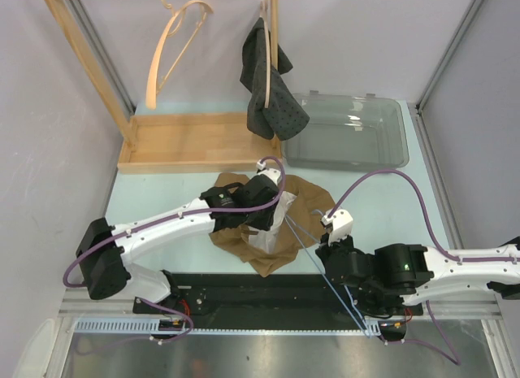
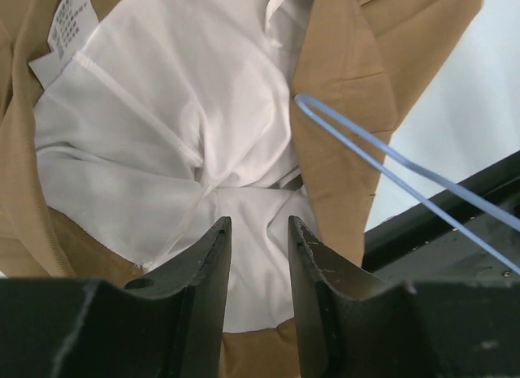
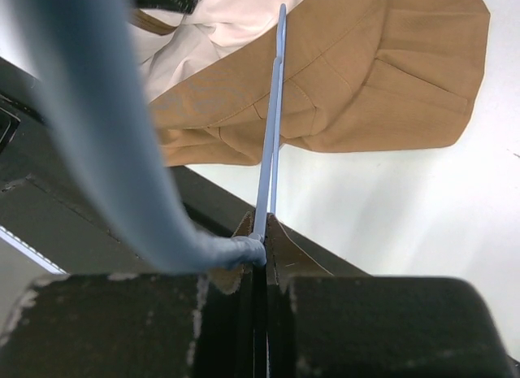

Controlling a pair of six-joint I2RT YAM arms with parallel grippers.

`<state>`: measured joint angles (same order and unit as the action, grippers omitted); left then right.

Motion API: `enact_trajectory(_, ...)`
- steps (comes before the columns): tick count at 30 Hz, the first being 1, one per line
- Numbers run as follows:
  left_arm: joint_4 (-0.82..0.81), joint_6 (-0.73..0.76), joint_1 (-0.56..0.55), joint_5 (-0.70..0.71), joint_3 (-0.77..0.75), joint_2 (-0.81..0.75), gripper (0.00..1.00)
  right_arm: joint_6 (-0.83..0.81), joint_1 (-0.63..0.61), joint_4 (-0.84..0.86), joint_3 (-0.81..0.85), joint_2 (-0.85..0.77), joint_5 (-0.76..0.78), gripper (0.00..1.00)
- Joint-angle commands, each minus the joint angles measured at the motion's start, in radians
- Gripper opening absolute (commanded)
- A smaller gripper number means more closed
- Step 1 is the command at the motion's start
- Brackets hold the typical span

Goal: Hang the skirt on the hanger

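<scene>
Where the top view looks down, the brown skirt (image 1: pixel 307 197) lies crumpled in the middle of the worktop (image 1: pixel 154 195), with the left tool (image 1: pixel 272 222) over its white lining and the right tool (image 1: pixel 327 260) at its 4 o'clock edge. From the left wrist, that tool's fingers (image 2: pixel 207 272) stand slightly apart above the lining, and a blue wire hanger (image 2: pixel 382 162) crosses at 3 o'clock. From the right wrist, the right tool is clamped on the hanger, which reaches toward 12 o'clock over the skirt.
</scene>
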<state>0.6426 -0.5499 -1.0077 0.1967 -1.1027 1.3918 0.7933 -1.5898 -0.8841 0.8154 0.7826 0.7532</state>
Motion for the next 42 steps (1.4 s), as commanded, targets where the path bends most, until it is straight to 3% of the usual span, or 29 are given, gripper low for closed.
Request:
enact_trajectory(1, 0.037, -0.024, -0.002, 0.02, 0.001, 0.03, 0.38, 0.024, 0.007, 0.025, 0.001, -0.008, 0.041, 0.0)
enact_trajectory(12, 0.08, -0.051, -0.005, 0.115, -0.022, 0.09, 0.43, -0.011, 0.028, 0.053, 0.002, -0.008, 0.025, 0.0)
enact_trajectory(20, 0.04, -0.041, -0.008, 0.098, -0.022, 0.141, 0.42, -0.019, 0.039, 0.056, 0.005, -0.011, 0.023, 0.0)
enact_trajectory(24, 0.032, -0.036, -0.008, 0.095, -0.022, 0.157, 0.34, -0.02, 0.042, 0.056, 0.005, -0.013, 0.023, 0.0)
enact_trajectory(29, 0.029, -0.036, -0.008, 0.098, -0.031, 0.168, 0.1, -0.026, 0.047, 0.056, 0.005, -0.013, 0.02, 0.0)
enact_trajectory(32, 0.034, -0.035, -0.008, 0.098, -0.037, 0.17, 0.0, -0.029, 0.05, 0.057, 0.005, -0.013, 0.018, 0.0)
enact_trajectory(38, 0.069, -0.033, -0.008, 0.104, -0.071, 0.128, 0.0, -0.039, 0.056, 0.057, 0.005, -0.013, 0.018, 0.0)
enact_trajectory(42, 0.114, -0.009, -0.008, 0.037, -0.146, 0.078, 0.0, -0.057, 0.057, 0.069, 0.005, -0.02, 0.012, 0.0)
